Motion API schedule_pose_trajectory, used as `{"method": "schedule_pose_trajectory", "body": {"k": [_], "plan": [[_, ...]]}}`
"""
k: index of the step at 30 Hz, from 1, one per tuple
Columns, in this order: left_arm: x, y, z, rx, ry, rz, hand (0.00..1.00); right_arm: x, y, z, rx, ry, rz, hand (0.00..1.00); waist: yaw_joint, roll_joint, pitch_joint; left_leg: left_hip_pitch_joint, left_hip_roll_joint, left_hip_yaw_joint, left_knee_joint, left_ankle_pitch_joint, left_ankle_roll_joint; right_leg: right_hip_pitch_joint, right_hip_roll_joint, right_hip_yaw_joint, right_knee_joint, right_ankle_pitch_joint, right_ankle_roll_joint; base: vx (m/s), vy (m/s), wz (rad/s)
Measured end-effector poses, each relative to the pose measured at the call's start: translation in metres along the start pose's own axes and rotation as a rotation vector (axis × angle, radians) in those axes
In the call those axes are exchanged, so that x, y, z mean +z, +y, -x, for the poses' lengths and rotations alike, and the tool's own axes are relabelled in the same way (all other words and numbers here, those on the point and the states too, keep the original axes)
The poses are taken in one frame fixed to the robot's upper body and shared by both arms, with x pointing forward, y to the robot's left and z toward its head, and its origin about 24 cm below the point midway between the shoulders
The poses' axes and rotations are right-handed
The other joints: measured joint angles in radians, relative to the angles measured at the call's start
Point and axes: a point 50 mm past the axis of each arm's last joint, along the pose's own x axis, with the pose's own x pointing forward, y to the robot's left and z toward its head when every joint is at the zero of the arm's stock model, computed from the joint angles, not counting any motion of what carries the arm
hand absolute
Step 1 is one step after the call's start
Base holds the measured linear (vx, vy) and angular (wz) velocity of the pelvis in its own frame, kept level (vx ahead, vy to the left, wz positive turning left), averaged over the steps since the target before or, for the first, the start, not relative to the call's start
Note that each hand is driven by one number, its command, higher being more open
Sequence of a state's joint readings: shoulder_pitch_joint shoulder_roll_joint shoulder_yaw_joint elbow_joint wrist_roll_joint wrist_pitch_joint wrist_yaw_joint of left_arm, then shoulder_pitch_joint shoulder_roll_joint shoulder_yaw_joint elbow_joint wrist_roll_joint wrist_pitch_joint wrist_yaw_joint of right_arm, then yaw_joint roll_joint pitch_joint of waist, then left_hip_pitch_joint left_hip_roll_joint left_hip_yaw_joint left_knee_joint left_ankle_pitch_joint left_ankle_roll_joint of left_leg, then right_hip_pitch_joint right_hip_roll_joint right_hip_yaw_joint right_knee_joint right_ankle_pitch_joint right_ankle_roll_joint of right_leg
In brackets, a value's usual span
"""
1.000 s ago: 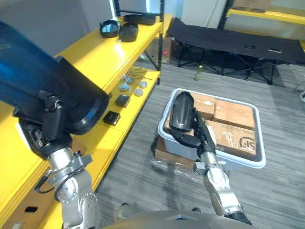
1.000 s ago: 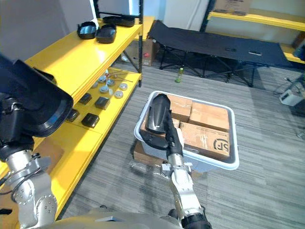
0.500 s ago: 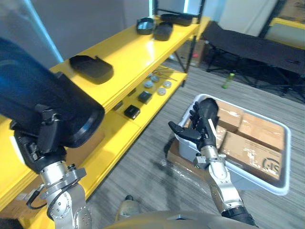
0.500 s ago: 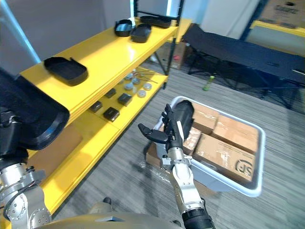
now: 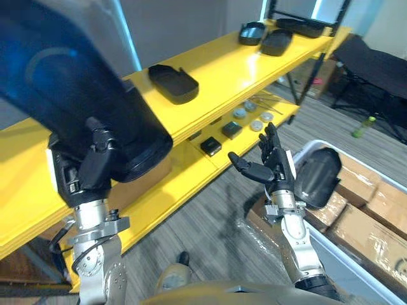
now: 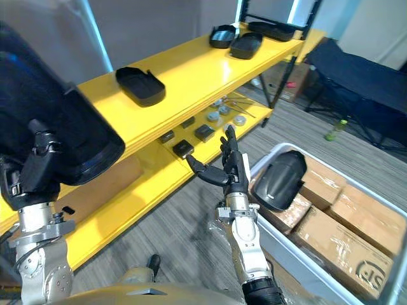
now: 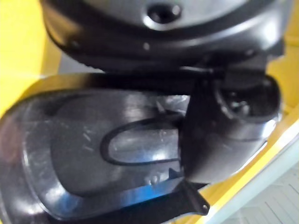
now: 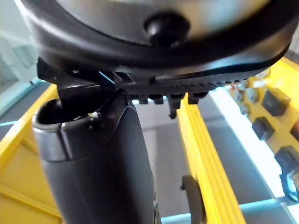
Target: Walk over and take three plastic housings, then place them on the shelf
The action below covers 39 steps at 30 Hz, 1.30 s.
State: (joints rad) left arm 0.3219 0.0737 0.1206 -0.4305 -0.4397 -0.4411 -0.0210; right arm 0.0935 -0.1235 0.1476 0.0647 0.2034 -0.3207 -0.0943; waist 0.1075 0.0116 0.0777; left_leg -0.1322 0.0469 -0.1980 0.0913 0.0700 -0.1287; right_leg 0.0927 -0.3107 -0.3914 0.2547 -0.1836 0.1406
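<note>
Here, one plastic housing point(image 5: 70, 82) is clamped by the thumb of the left hand point(image 5: 92, 165) beside the yellow shelf point(image 5: 222, 63), where more housings point(image 5: 172, 84) lie; the fingers of the right hand point(image 6: 232, 173) are spread above the grey floor point(image 5: 210, 222).

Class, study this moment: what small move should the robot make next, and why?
Probably lower the left robot hand toward the yellow shelf: it grips a plastic housing raised over the shelf's near end, where bare surface lies beside the shelved housing. The right robot hand is open and empty, so it has nothing to place.
</note>
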Motion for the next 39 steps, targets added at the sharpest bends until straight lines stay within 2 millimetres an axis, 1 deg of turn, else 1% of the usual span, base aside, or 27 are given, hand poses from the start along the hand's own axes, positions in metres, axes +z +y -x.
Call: {"method": "schedule_pose_trajectory", "body": {"k": [2,4,9,14,16,18,19,20,21,22,23,24,25,26,27,28,29,30,31,32,33,34,35,36,37,38,39], "plan": [[0.0,0.001,0.0,0.015,0.001,-0.001,0.0,0.0,0.001,0.0,0.035,-0.001,0.001,1.0,0.002,0.003,0.002,0.017,0.016,0.034,-0.028,0.015,-0.001,0.013,0.012,0.003,-0.042,0.018,0.031,-0.02,-0.033,-0.14],[-0.001,0.001,0.0,0.035,0.003,0.003,0.0,0.0,0.002,0.001,0.051,0.002,0.002,1.0,-0.003,0.006,0.003,0.02,0.028,0.052,-0.03,0.015,-0.002,0.015,0.024,0.017,-0.07,0.03,0.046,-0.05,-0.027,-0.31],[-0.003,-0.001,0.002,0.084,0.013,0.007,0.0,-0.002,-0.001,0.004,0.075,0.012,0.014,1.0,-0.03,0.015,0.018,0.018,0.044,0.089,-0.03,0.012,0.004,-0.01,0.033,0.046,-0.077,0.032,0.038,-0.07,0.005,-0.22],[-0.004,0.0,0.004,0.154,0.001,0.026,0.0,-0.001,0.0,0.002,0.104,0.009,0.026,1.0,-0.029,0.015,0.062,-0.006,0.044,0.098,0.005,0.003,0.007,-0.05,0.021,0.06,-0.017,0.021,0.031,-0.03,0.009,-0.04],[-0.006,0.002,0.005,0.169,0.009,0.023,0.0,-0.001,0.005,0.003,0.123,0.012,0.021,1.0,-0.027,0.012,0.078,-0.029,0.032,0.093,0.066,-0.029,0.003,-0.058,0.005,0.059,0.028,-0.006,0.033,-0.03,0.014,0.09],[-0.006,0.002,0.005,0.169,0.01,0.022,0.0,-0.002,0.012,0.003,0.143,0.014,0.013,1.0,-0.022,0.011,0.096,-0.064,0.02,0.085,0.185,-0.096,0.003,-0.038,-0.01,0.05,0.064,-0.038,0.037,0.01,0.03,0.14],[-0.006,0.002,0.005,0.166,0.01,0.023,0.0,-0.002,0.013,0.003,0.145,0.015,0.011,1.0,-0.022,0.01,0.096,-0.076,0.016,0.084,0.22,-0.114,0.006,-0.032,-0.013,0.043,0.07,-0.044,0.037,0.03,0.056,0.28],[-0.006,0.002,0.004,0.153,0.007,0.021,0.0,-0.001,0.014,0.003,0.142,0.01,0.006,1.0,-0.018,-0.003,0.103,-0.098,0.008,0.096,0.286,-0.146,0.017,-0.012,-0.025,0.025,0.068,-0.054,0.036,0.03,0.078,0.3],[-0.005,0.001,0.004,0.146,0.006,0.019,0.0,-0.001,0.015,0.003,0.139,0.008,0.004,1.0,-0.018,-0.008,0.106,-0.107,0.005,0.118,0.318,-0.158,0.031,0.0,-0.035,0.014,0.056,-0.054,0.036,0.06,0.148,0.42],[-0.005,0.001,0.005,0.132,0.008,0.016,0.0,0.002,0.013,0.004,0.114,-0.004,0.001,1.0,-0.01,-0.007,0.103,-0.111,-0.016,0.212,0.395,-0.215,0.092,0.058,-0.038,-0.01,0.029,-0.038,0.026,0.14,0.195,0.37],[-0.003,0.004,0.003,0.136,-0.008,0.005,0.0,0.009,0.012,0.001,0.11,-0.035,0.004,1.0,-0.002,0.008,0.097,-0.112,-0.02,0.221,0.413,-0.268,0.104,0.034,-0.051,0.001,0.111,-0.016,-0.012,0.15,0.216,0.35],[-0.001,0.007,0.003,0.142,-0.016,-0.006,0.0,0.011,0.013,0.0,0.11,-0.046,0.0,1.0,0.0,0.007,0.096,-0.11,-0.024,0.22,0.41,-0.271,0.107,-0.005,-0.065,0.014,0.175,0.007,-0.033,0.15,0.23,0.15],[0.003,0.015,0.003,0.168,-0.028,-0.037,0.0,0.014,0.018,-0.002,0.119,-0.065,-0.013,1.0,0.004,-0.001,0.092,-0.096,-0.029,0.222,0.383,-0.273,0.111,-0.074,-0.087,0.042,0.29,0.062,-0.088,0.1,0.187,0.06],[0.008,0.023,0.003,0.206,-0.047,-0.069,0.0,0.017,0.025,-0.004,0.124,-0.091,-0.035,1.0,0.006,-0.013,0.093,-0.074,-0.042,0.213,0.353,-0.271,0.127,-0.136,-0.11,0.078,0.402,0.137,-0.101,0.19,0.184,0.06],[0.01,0.026,0.002,0.227,-0.053,-0.08,0.0,0.019,0.028,-0.005,0.123,-0.102,-0.043,1.0,0.001,-0.013,0.097,-0.06,-0.046,0.203,0.342,-0.271,0.138,-0.166,-0.114,0.102,0.457,0.163,-0.09,0.25,0.081,0.29],[0.012,0.03,0.002,0.255,-0.062,-0.089,0.0,0.022,0.03,-0.006,0.113,-0.132,-0.029,1.0,-0.006,-0.006,0.102,-0.03,-0.048,0.171,0.326,-0.272,0.159,-0.201,-0.086,0.136,0.543,0.086,-0.09,0.31,0.049,0.51],[0.012,0.031,0.002,0.273,-0.067,-0.089,0.0,0.027,0.028,-0.009,0.103,-0.165,-0.019,1.0,-0.007,-0.002,0.102,0.008,-0.048,0.14,0.3,-0.273,0.162,-0.216,-0.028,0.153,0.55,0.008,-0.089,0.26,-0.005,0.65],[0.012,0.03,0.001,0.274,-0.07,-0.086,0.0,0.03,0.026,-0.01,0.093,-0.185,-0.014,1.0,-0.012,0.001,0.102,0.023,-0.048,0.115,0.288,-0.273,0.162,-0.218,0.007,0.154,0.521,-0.017,-0.093,0.26,-0.016,1.01],[0.013,0.029,-0.002,0.265,-0.079,-0.078,0.0,0.042,0.019,-0.013,0.063,-0.249,-0.005,1.0,-0.03,0.003,0.102,0.037,-0.055,0.057,0.272,-0.273,0.162,-0.23,0.078,0.173,0.427,-0.048,-0.095,0.24,-0.061,1.46],[0.011,0.026,-0.006,0.248,-0.085,-0.065,0.0,0.06,0.01,-0.015,0.026,-0.345,0.006,1.0,-0.051,0.004,0.102,0.037,-0.07,-0.009,0.27,-0.276,0.159,-0.266,0.134,0.234,0.345,-0.054,-0.1,0.24,-0.089,1.61],[0.009,0.024,-0.008,0.24,-0.086,-0.054,0.0,0.069,0.004,-0.016,0.005,-0.397,0.015,1.0,-0.059,0.006,0.103,0.037,-0.078,-0.042,0.269,-0.278,0.157,-0.291,0.154,0.272,0.317,-0.052,-0.098,0.23,-0.15,1.71],[0.003,0.021,-0.012,0.227,-0.079,-0.04,0.0,0.088,-0.008,-0.016,-0.034,-0.497,0.036,1.0,-0.067,0.006,0.1,0.042,-0.085,-0.089,0.272,-0.278,0.148,-0.328,0.186,0.356,0.268,-0.039,-0.076,0.25,-0.212,1.64],[-0.001,0.022,-0.013,0.222,-0.068,-0.043,0.0,0.107,-0.015,-0.017,-0.054,-0.588,0.053,1.0,-0.076,-0.001,0.097,0.055,-0.104,-0.126,0.284,-0.287,0.121,-0.333,0.194,0.404,0.18,0.009,-0.052,0.28,-0.245,1.6],[-0.001,0.024,-0.013,0.217,-0.064,-0.052,0.0,0.116,-0.017,-0.017,-0.06,-0.632,0.057,1.0,-0.08,-0.013,0.095,0.064,-0.119,-0.143,0.293,-0.299,0.108,-0.328,0.18,0.401,0.14,0.071,-0.062,0.32,-0.334,1.23],[0.001,0.026,-0.015,0.205,-0.068,-0.072,0.0,0.128,-0.018,-0.019,-0.062,-0.692,0.057,1.0,-0.08,-0.046,0.093,0.08,-0.148,-0.16,0.308,-0.322,0.096,-0.317,0.154,0.391,0.105,0.174,-0.055,0.33,-0.372,1.0],[-0.005,0.025,-0.012,0.218,-0.046,-0.054,0.0,0.143,-0.02,-0.024,-0.051,-0.757,0.087,1.0,-0.076,0.013,0.076,0.074,-0.096,-0.16,0.346,-0.366,0.066,-0.271,0.176,0.327,0.098,0.12,-0.054,0.36,-0.398,0.87],[-0.006,0.024,-0.011,0.214,-0.041,-0.047,0.0,0.146,-0.021,-0.025,-0.051,-0.77,0.095,1.0,-0.076,0.032,0.065,0.069,-0.068,-0.14,0.346,-0.371,0.064,-0.258,0.191,0.298,0.076,0.116,-0.062,0.25,-0.28,0.78]]}}
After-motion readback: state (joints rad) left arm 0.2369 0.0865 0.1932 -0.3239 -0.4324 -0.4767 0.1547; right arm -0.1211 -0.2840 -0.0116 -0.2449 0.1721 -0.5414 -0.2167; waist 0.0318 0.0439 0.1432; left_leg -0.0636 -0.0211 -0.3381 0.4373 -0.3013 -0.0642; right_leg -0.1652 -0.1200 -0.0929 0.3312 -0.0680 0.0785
